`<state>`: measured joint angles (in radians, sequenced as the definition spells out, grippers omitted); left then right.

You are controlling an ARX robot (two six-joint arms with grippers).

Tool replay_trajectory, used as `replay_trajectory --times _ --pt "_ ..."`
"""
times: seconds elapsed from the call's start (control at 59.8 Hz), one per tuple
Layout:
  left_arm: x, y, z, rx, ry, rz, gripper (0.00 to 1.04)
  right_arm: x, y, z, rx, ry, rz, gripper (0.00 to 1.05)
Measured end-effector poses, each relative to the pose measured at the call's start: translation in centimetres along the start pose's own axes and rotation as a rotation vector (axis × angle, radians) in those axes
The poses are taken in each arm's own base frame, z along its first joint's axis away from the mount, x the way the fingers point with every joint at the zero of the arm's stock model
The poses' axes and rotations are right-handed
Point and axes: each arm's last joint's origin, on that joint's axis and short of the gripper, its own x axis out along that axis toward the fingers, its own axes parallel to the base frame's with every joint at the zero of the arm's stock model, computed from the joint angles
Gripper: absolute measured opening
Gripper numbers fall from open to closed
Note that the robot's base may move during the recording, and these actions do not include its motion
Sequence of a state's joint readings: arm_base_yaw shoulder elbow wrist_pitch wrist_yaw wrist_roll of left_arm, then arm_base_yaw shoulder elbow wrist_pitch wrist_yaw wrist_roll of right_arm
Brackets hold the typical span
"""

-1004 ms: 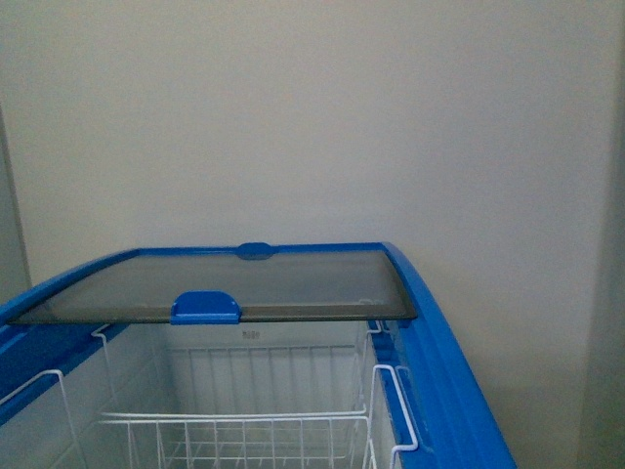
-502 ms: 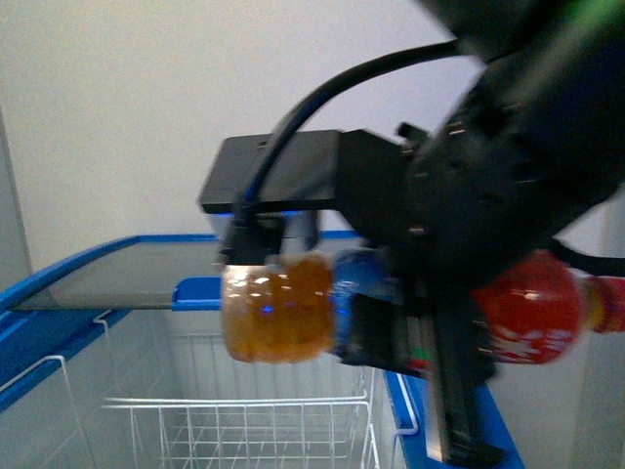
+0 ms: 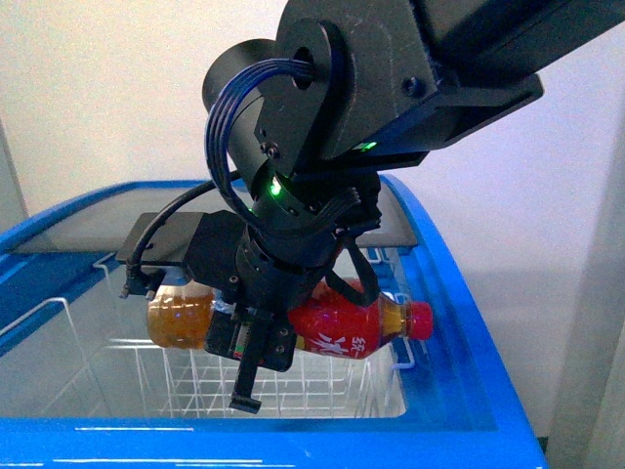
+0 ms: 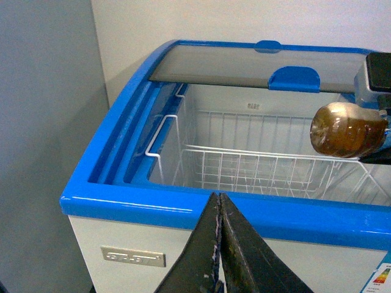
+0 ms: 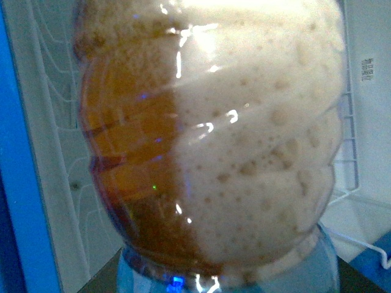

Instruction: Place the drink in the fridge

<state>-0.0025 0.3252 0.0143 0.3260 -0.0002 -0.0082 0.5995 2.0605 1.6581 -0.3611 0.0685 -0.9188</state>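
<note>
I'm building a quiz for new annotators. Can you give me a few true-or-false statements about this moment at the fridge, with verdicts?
1. The right gripper holds the drink sideways above the fridge. True.
2. The drink's red cap is off. False: it sits on the neck.
3. The glass lid covers the whole opening. False: it covers only the far part, and the near part is open.
4. The left gripper is shut and empty. True.
5. The drink lies in the wire basket. False: it hangs above it, gripped.
</note>
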Motion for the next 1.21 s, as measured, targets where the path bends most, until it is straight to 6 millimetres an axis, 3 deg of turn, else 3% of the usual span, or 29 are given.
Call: replay_trajectory --times 0.301,0.753,0.937,0.954,0.971,1.205 --pt "-0.7 0.0 0.0 0.000 -0.003 0.000 0.03 4.1 -0.5 -0.4 0.020 0.012 -0.009 0.40" --pt "-2.1 0.0 -0.3 0.001 0.006 0.000 0.03 7.9 -0.9 -1.2 -0.009 0.043 -0.123 0.40" --pt "-2.1 0.0 -0.3 0.001 0.005 0.000 0.03 9.4 -0.7 -0.3 0.013 -0.021 -0.149 0.39" --pt "-2.1 0.0 -0.3 0.001 0.005 0.000 0.03 9.6 -0.5 -0.2 0.014 -0.036 -0.137 0.39" --pt "-2.1 0.0 -0.3 0.001 0.005 0.000 0.03 12.9 2.4 -0.4 0.065 -0.020 -0.066 0.39" --pt "-2.1 0.0 -0.3 0.001 0.005 0.000 0.03 14.0 2.7 -1.0 0.080 -0.001 -0.168 0.39"
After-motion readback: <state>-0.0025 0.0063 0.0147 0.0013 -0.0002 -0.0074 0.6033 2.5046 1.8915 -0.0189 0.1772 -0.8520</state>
